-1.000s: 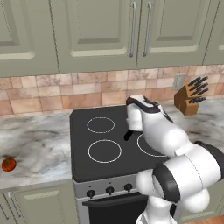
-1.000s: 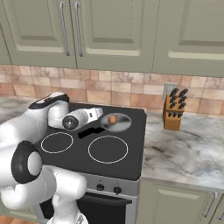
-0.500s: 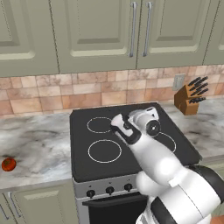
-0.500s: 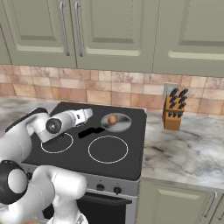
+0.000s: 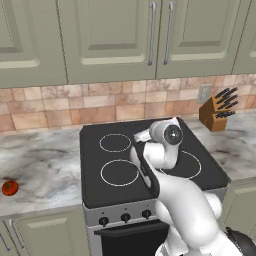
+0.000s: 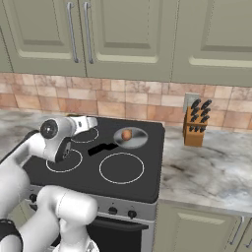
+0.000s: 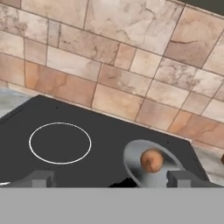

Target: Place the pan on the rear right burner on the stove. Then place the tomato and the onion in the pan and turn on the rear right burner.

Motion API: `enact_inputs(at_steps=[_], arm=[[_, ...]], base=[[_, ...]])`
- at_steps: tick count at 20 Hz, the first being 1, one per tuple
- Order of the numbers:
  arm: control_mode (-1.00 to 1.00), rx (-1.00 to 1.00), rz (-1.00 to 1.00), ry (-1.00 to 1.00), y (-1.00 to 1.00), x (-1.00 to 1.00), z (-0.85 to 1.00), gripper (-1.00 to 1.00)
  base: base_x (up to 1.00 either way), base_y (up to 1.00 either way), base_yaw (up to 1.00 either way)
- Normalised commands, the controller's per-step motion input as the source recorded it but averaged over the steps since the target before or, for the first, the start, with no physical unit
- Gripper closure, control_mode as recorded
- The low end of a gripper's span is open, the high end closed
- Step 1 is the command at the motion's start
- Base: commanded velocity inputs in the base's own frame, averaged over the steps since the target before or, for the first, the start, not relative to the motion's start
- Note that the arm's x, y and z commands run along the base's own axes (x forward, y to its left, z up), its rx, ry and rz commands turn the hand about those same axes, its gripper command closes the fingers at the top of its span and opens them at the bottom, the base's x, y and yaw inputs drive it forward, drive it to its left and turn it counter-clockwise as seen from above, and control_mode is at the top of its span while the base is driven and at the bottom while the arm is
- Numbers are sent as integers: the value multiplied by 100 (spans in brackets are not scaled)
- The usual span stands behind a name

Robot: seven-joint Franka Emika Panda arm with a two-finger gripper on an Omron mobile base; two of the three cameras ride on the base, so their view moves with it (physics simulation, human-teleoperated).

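Wide-open and empty, the gripper [image 7: 109, 177] hovers above the stove [image 6: 147, 172], its dark fingertips [image 7: 41, 178] aimed toward the tiled wall; the pan [image 6: 132, 138] sits on the rear right burner with the onion [image 6: 127, 134] inside it, black handle pointing toward the front left; the tomato [image 5: 9, 187] lies on the worktop [image 5: 40, 165] well apart, far to the left of the stove and opposite the pan; the coming move likely turns on that gap, the arm needing a long swing left to fetch the red ball.
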Motion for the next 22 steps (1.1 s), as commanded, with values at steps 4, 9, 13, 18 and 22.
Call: enact_inputs(at_steps=[4,9,13,18,22], arm=[[-100,3,2,33,24,-22,97,-100],[-100,0,0,20,37,-22,43,-100],[-100,0,0,-5,52,-46,-7,-100],[-100,2,0,-7,52,-42,-34,-100],[-100,4,6,6,47,-15,-35,-100]], base=[[0,0,0],[0,0,0],[0,0,0],[0,0,0],[0,0,0]])
